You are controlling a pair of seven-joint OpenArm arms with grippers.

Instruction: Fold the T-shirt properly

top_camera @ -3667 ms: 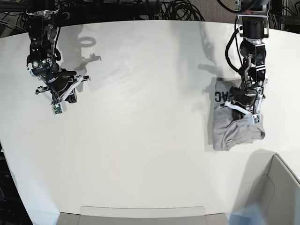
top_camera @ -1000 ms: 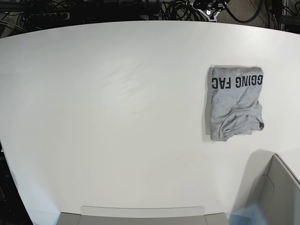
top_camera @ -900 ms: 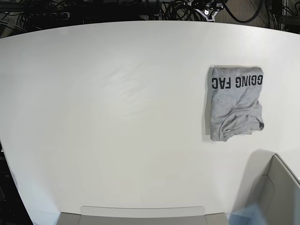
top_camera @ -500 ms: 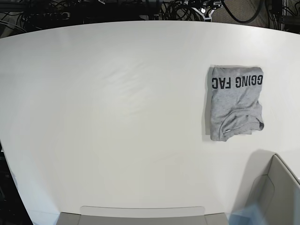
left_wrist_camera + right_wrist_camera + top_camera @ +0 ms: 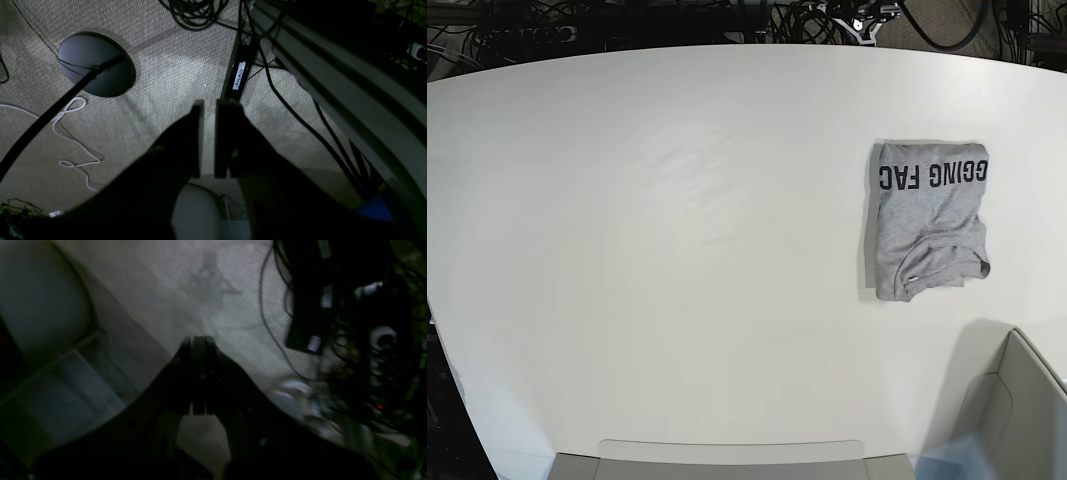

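Observation:
The heather-grey T-shirt lies folded into a small rectangle at the right of the white table. Black lettering runs along its far edge. Its near edge is uneven, with a rumpled fold. Only the tip of my left gripper shows at the top edge of the base view. In the left wrist view my left gripper is a dark silhouette over carpet, its jaws almost together with only a thin slit, holding nothing. In the right wrist view my right gripper is dark and blurred, jaws pressed together, empty. The T-shirt is not in either wrist view.
A grey bin stands at the near right corner and a grey tray edge runs along the table's front. Cables lie beyond the far edge. The left wrist view shows a black round stand base and cables on carpet.
Both arms have left the table since 3.7 s ago, when the left gripper was on the T-shirt. The T-shirt lies flatter. Nothing on the table has moved in the last second.

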